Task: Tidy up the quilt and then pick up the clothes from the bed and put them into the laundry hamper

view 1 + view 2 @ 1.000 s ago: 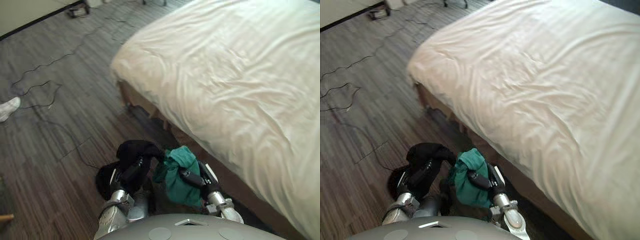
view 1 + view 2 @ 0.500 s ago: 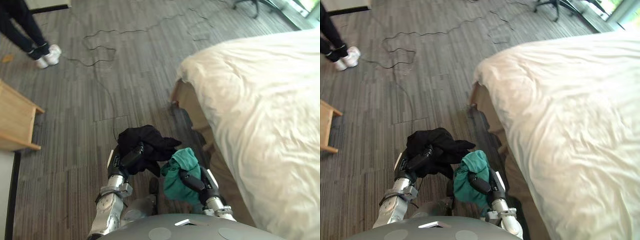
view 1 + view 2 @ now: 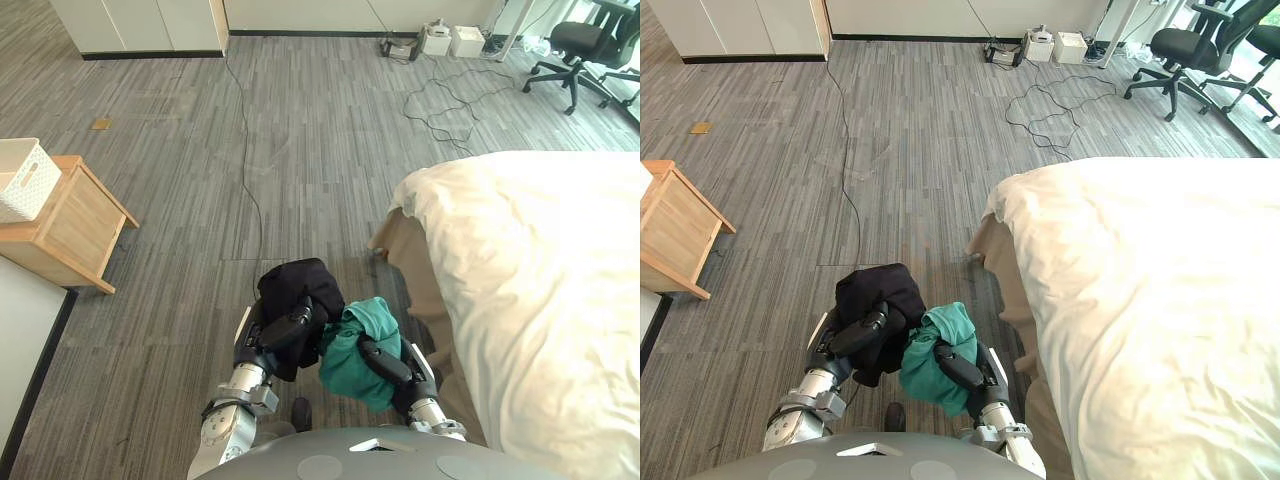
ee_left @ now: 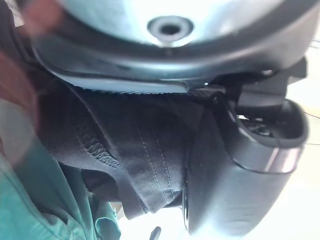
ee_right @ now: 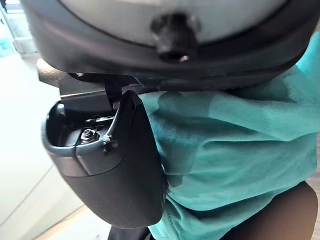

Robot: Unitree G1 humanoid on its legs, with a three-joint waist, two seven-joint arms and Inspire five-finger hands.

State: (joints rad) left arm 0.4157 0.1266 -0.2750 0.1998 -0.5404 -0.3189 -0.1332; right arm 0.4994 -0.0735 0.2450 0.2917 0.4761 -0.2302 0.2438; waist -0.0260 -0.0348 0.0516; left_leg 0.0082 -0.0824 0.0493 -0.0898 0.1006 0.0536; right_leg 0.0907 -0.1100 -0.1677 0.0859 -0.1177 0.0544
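Carrying stage: left hand (image 3: 288, 328) curls round black garment (image 3: 300, 285), right hand (image 3: 386, 363) round green garment (image 3: 345, 352); next, locate hamper, release both

We record a bed (image 3: 405, 250) at right, its top covered by a cream quilt (image 3: 1160, 300) lying flat with light creases and overhanging the near corner. The grey plank floor (image 3: 200, 150) carries a wooden side table (image 3: 65, 225) at left bearing a white basket (image 3: 22, 178). Two office chairs (image 3: 590, 50), white boxes (image 3: 450, 40) and loose cables (image 3: 440, 100) stand at the far end.
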